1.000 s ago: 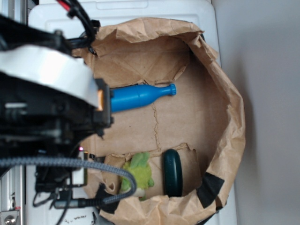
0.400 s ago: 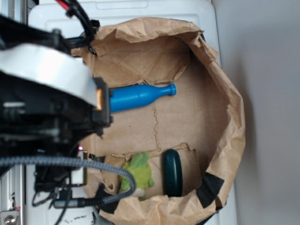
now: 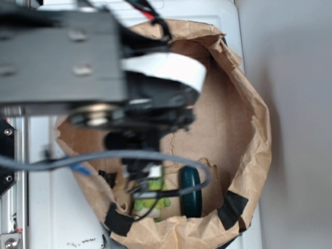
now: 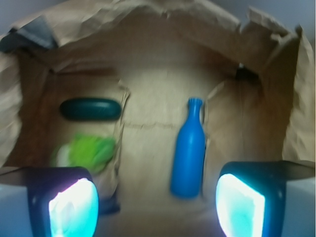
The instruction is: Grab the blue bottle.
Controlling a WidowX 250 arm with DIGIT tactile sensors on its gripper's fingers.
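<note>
The blue bottle (image 4: 189, 153) lies flat on the cardboard floor of the paper bag, cap pointing away from me. In the wrist view it sits just ahead of my gripper (image 4: 157, 205), nearer the right fingertip (image 4: 240, 206) than the left one (image 4: 73, 207). The jaws stand wide apart with nothing between them. In the exterior view the arm (image 3: 104, 72) covers the bottle, which is hidden there, and part of the gripper shows, blurred, below the arm.
A dark green oval object (image 4: 90, 109) (image 3: 190, 191) and a light green leafy item (image 4: 91, 150) (image 3: 153, 194) lie on the bag's floor. The crumpled brown paper bag walls (image 3: 257, 135) (image 4: 301, 118) ring everything. A grey cable (image 3: 104, 158) loops below the arm.
The arm has swung right from the left edge to over the middle of the bag and now covers the blue bottle in the exterior view.
</note>
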